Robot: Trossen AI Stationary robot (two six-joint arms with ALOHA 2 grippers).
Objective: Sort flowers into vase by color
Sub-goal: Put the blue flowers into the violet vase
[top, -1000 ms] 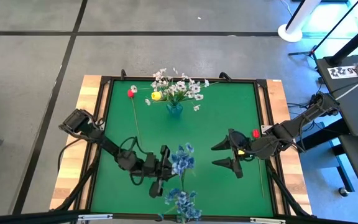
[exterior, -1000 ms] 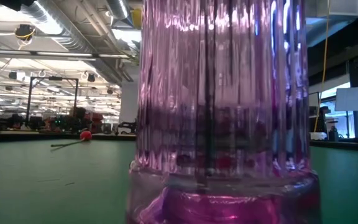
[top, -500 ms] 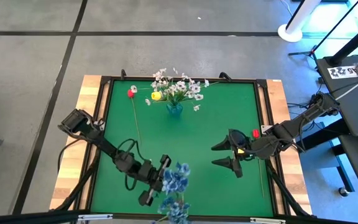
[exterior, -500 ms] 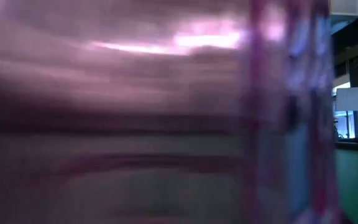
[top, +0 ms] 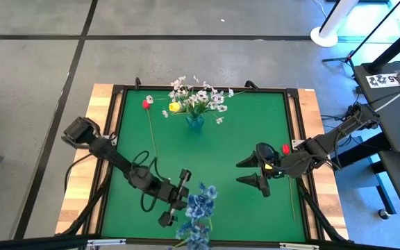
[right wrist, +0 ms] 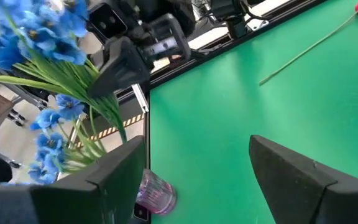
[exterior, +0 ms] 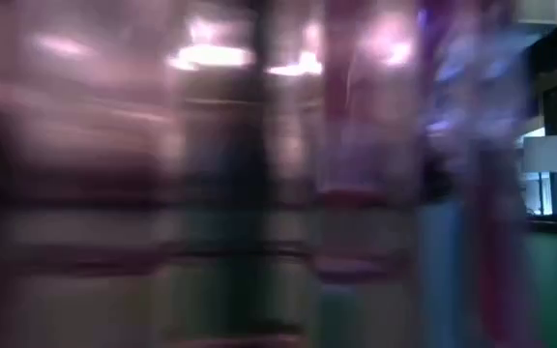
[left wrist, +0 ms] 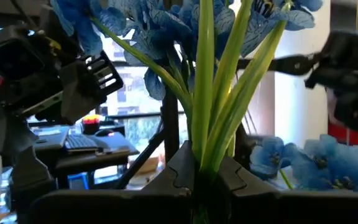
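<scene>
You get the overhead camera looking straight down on the whole green table (top: 221, 153) and both arms. Your table-level camera faces across it, but a purple vase (exterior: 259, 193) sits right against the lens, filling it. The left wrist camera looks closely along its fingers at blue flowers (left wrist: 166, 25). The right wrist camera faces across the mat and shares those flowers and that vase.

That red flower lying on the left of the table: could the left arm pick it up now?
Probably not yet: the left pincer is shut on the blue flowers. The red flower lies free.
</scene>
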